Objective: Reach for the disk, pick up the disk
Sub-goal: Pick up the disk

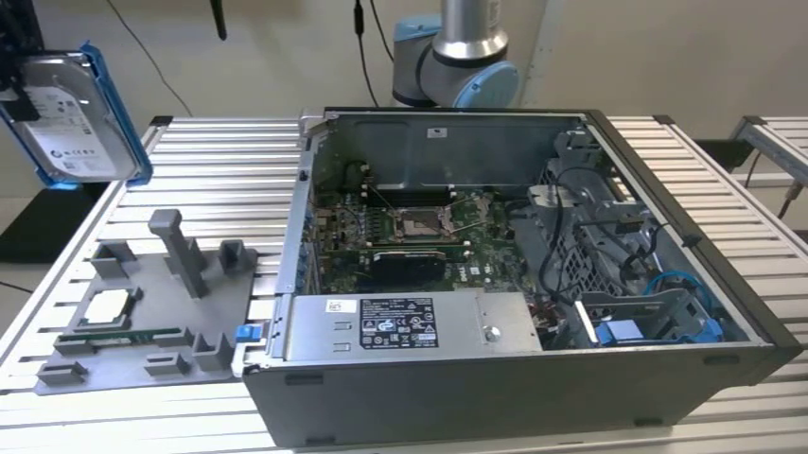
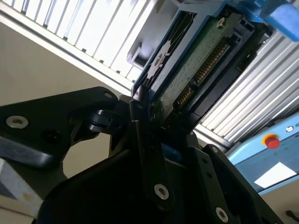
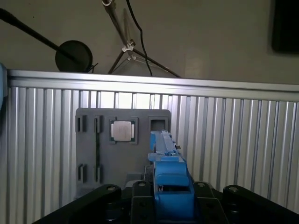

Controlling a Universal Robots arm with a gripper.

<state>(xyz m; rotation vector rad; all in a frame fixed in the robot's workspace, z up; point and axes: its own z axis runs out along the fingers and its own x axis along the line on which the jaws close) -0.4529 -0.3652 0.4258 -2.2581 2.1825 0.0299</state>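
We see the rectangular silver metal disk (image 1: 76,113), with its white printed label and blue plastic frame, hanging in the air well above the flat grey plastic fixture plate (image 1: 158,307). It touches neither the plate nor the ribbed aluminium tabletop (image 1: 215,189) on which the plate lies. In the exterior view it stands nearly on edge, with its label facing us.

The black pincer (image 2: 161,123) is pinching the disk. In the second wrist view its dark fingers (image 2: 140,121) close on one end of the disk (image 2: 196,60), whose green circuit-board side faces that camera. In the first wrist view the blue frame of the disk (image 3: 168,163) sits squeezed in the pincer (image 3: 170,186). There the grey plate (image 3: 121,158) lies far below it, and a small square silver chip (image 3: 122,130) rests in one of the plate's pockets.

We judge the reach finished and the pick-up as good as done, since the disk is gripped and carried clear of every support. As far as we can see, nothing of the task remains. The open dark grey computer case (image 1: 505,397) stands beside the plate, apart from the disk.
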